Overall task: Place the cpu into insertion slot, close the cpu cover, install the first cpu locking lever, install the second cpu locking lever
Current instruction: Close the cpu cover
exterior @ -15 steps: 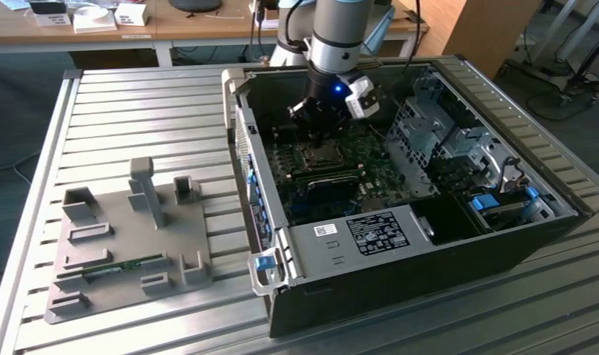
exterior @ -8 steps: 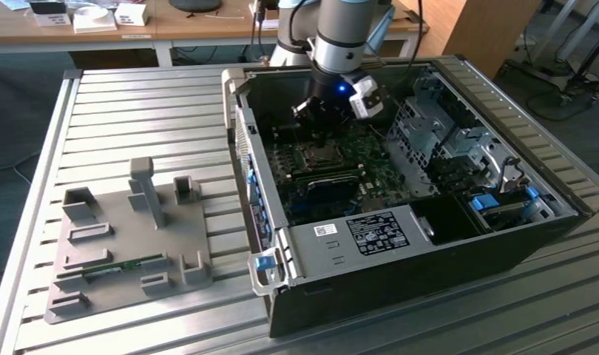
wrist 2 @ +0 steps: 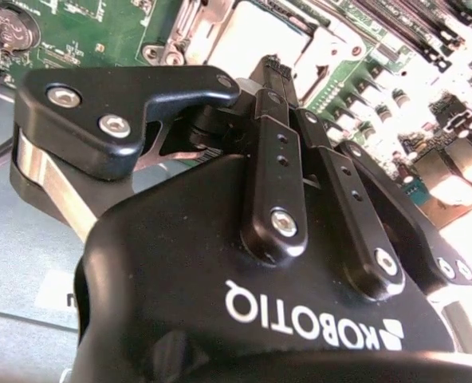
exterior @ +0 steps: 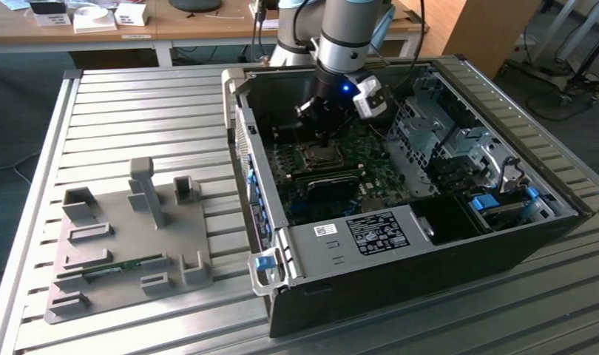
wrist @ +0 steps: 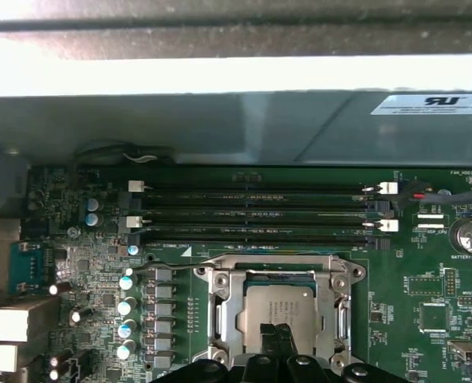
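Observation:
The cpu (wrist: 280,307), a silver-grey square, lies in its socket on the green motherboard (wrist: 427,319). The cpu cover (wrist: 277,266), a silvery frame, lies flat around it with the chip showing through its square opening. My gripper (wrist: 277,341) hangs right over the near edge of the chip with its black fingers pressed together, holding nothing. In the exterior view the gripper (exterior: 325,142) reaches down into the open computer case (exterior: 398,244), over the socket (exterior: 325,155). The second wrist view has the gripper (wrist 2: 277,68) pointing at the bright socket area. I cannot tell how the locking levers stand.
Dark memory slots (wrist: 252,211) run beside the socket, and a row of capacitors (wrist: 127,315) stands next to it. The case wall (wrist: 220,128) rises beyond the slots. A metal drive cage (exterior: 447,140) fills the case's far side. A grey fixture plate (exterior: 122,244) lies on the slatted table.

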Robot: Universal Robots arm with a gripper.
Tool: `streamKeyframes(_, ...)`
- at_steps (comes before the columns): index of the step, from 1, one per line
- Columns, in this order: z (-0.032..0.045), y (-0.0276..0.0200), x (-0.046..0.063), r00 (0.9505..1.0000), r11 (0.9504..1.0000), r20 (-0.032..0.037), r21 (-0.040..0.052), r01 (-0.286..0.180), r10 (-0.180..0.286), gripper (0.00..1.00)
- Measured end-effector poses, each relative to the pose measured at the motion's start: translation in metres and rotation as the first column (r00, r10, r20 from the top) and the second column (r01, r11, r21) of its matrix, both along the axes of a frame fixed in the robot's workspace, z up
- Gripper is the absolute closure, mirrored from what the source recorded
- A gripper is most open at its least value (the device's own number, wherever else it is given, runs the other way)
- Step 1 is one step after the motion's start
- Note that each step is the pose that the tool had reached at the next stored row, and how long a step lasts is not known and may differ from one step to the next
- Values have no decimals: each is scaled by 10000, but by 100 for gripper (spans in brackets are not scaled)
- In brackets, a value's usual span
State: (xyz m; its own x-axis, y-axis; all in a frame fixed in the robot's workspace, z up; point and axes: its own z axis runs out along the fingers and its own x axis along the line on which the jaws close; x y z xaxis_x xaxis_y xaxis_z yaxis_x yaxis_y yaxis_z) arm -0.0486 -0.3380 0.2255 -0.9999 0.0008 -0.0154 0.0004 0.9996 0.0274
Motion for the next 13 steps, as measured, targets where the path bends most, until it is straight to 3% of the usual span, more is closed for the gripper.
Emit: streamKeyframes(13, 17, 0, 13, 10000, 10000, 3, 4, 1, -1, 89)
